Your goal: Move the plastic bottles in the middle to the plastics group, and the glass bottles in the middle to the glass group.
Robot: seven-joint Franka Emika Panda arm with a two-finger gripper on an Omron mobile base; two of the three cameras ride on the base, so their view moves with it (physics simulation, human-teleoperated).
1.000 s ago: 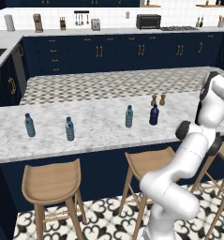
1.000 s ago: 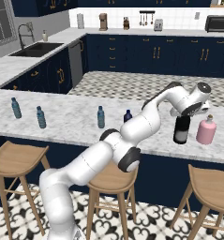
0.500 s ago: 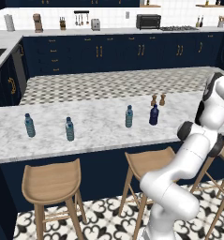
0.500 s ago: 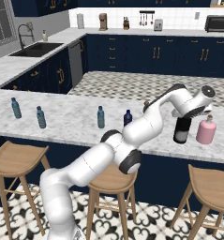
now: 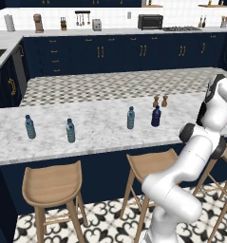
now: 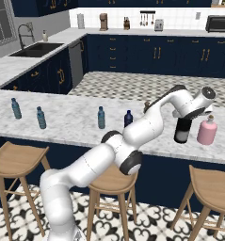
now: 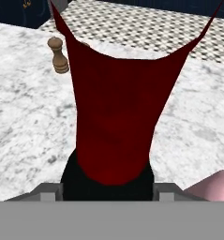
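Marble counter [image 6: 76, 123], slim near-black wine bottle [image 6: 181, 131], squat pink bottle [image 6: 207, 132]

Two wooden pepper mills [image 5: 160, 101] stand close together on the marble counter [image 5: 96, 128].

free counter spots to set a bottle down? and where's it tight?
Widest bare marble counter lies between the two left water bottles and the middle water bottle; also a front strip before them. Tight: right end, where the wine bottle stands close beside the pink bottle under the gripper.
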